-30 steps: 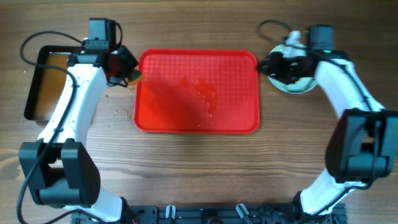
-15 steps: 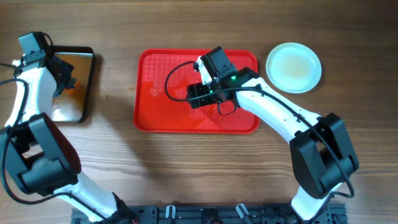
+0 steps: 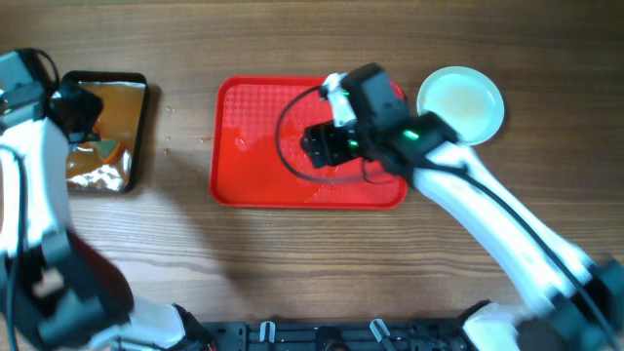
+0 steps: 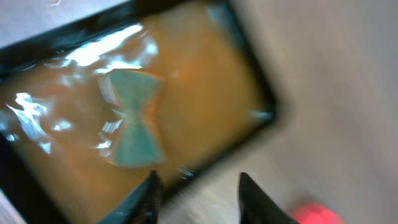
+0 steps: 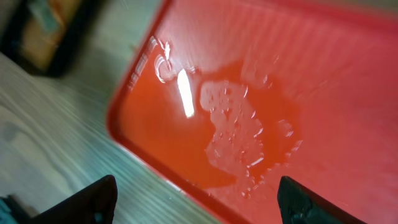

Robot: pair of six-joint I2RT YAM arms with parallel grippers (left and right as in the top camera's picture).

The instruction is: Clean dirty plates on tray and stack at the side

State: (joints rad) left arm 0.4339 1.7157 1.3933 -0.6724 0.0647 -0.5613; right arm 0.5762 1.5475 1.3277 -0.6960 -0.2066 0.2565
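The red tray [image 3: 253, 117] lies mid-table with no plate on it, only a wet patch [image 5: 249, 130]; it also fills the right wrist view [image 5: 323, 74]. The pale plates [image 3: 460, 104] sit on the table right of the tray; I cannot tell how many are stacked, and the top one shows no smear. My right gripper [image 3: 327, 146] hovers over the tray's middle, open and empty [image 5: 196, 205]. My left gripper [image 3: 78, 105] is open and empty [image 4: 199, 199] above the black pan.
The black pan [image 3: 136, 83] of brownish water stands at the far left, and shows in the left wrist view [image 4: 249, 74]. A teal sponge [image 4: 134, 127] lies in the water, also visible from overhead [image 3: 102, 149]. A black cable loops over the tray [image 3: 288, 146].
My right arm left the plates and swung over the tray. My left arm moved from the tray's left edge to the pan, where the sponge now lies.
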